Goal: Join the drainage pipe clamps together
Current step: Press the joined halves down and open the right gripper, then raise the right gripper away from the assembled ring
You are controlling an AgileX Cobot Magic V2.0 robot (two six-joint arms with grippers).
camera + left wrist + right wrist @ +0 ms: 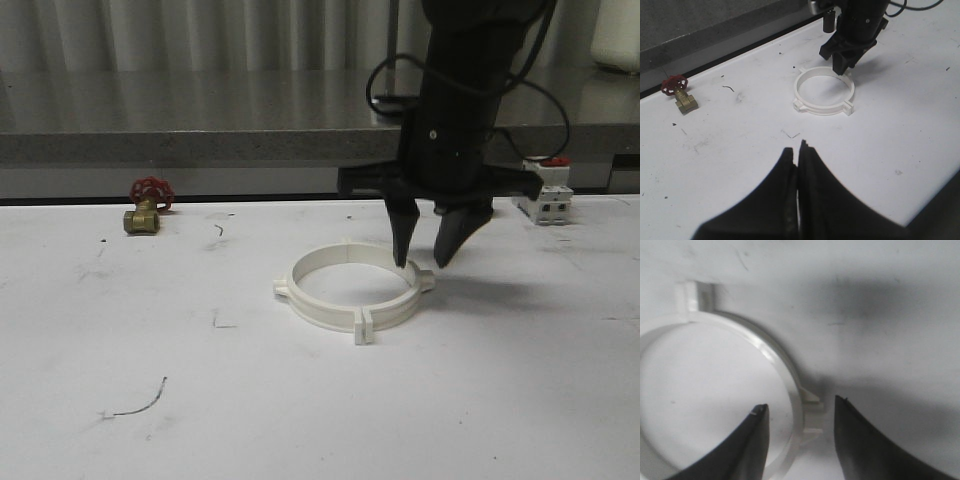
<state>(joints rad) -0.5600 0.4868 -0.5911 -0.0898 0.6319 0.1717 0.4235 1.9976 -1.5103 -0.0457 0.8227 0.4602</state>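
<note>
The drainage pipe clamps (pixel 330 314) lie flat on the white table as one closed white ring, with nubs at its left and right and a tabbed joint at the front. My right gripper (pixel 421 263) stands open over the ring's right side. In the right wrist view its fingers straddle the ring wall (pixel 775 352) by the nub, one finger inside the ring and one outside, neither pressing on it. The left wrist view shows my left gripper (pixel 796 147) shut and empty, well short of the ring (pixel 822 109), with the right gripper (pixel 844 67) at the ring's far rim.
A brass valve with a red handwheel (pixel 146 207) sits at the back left of the table. A white breaker with a red top (pixel 545 190) stands at the back right. A grey ledge (pixel 200 130) runs along the table's far edge. A thin dark scratch (pixel 140 405) lies front left.
</note>
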